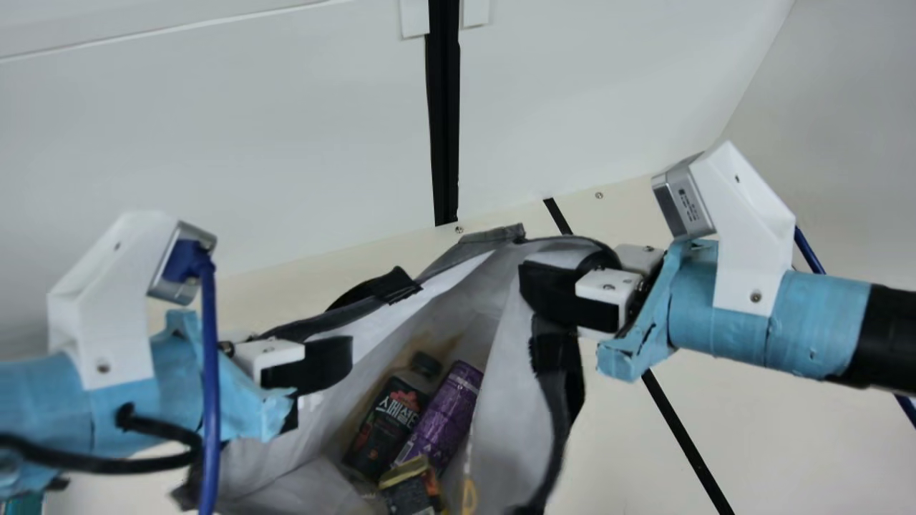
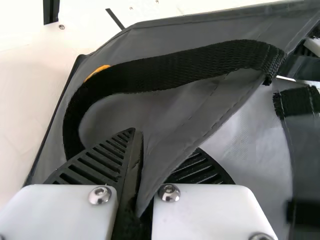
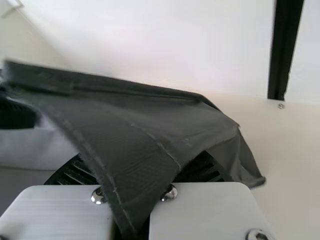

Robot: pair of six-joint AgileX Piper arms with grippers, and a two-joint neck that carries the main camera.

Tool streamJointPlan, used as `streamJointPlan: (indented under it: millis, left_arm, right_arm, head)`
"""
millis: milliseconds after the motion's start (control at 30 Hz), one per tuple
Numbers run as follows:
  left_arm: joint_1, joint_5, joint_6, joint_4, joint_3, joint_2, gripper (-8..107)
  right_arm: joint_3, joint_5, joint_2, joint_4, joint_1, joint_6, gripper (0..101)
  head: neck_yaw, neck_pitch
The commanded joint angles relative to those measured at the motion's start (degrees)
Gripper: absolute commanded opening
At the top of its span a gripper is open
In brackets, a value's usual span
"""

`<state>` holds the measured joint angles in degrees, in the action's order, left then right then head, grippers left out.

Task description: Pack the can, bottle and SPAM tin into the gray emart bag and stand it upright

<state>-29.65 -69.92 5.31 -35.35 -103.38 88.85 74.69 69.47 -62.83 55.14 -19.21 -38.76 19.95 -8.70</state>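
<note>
My left gripper (image 1: pixel 335 366) and right gripper (image 1: pixel 535 287) each pinch an edge of the gray emart bag (image 1: pixel 494 422), and between them, inside it, lie the bottle (image 1: pixel 390 422) nearer my left, the can (image 1: pixel 447 411) beside it, and the SPAM tin (image 1: pixel 409 493) by their ends.

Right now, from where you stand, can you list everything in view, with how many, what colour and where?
Bag: one, gray, mouth open, between the arms
Bottle: one, dark, inside the bag
Can: one, purple, beside the bottle
SPAM tin: one, dark and gold, inside the bag
Handle straps: at least two, black, on the bag
Table: one, cream, beyond the bag
Wall strip: one, black, upright
Wrist cameras: two, silver, on white mounts
Arms: two, blue-wrapped, either side
Left end effector: one, black, shut on bag
Right end effector: one, black, shut on bag
</note>
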Motion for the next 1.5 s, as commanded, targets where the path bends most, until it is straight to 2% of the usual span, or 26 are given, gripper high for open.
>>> streamJointPlan:
  millis: [0,300,800,1133,1467]
  left_arm:
    - [0.51,0.02,1.05,-0.30,-0.88,1.55,-8]
    - [2.64,0.02,4.53,-0.92,-7.35,8.21,-8]
    - [3.89,0.02,7.60,0.06,-19.75,19.46,-8]
    - [4.56,0.02,8.09,1.32,-29.18,28.00,-8]
    - [4.93,0.02,7.33,1.94,-36.01,32.90,-8]
  right_arm:
    - [-0.28,0.43,-1.17,-0.01,-0.45,-1.51,0]
    - [0.26,0.43,-6.15,2.40,-0.11,-6.28,0]
    - [7.03,0.43,-14.83,5.09,2.87,-10.83,0]
    - [8.77,-9.27,-20.63,1.44,11.56,-10.66,0]
    - [7.75,-17.83,-23.68,-2.50,18.95,-9.82,0]
  head:
    - [0.05,-1.30]
    - [0.05,-1.30]
    - [0.05,-1.30]
    - [0.05,-1.30]
    - [0.05,-1.30]
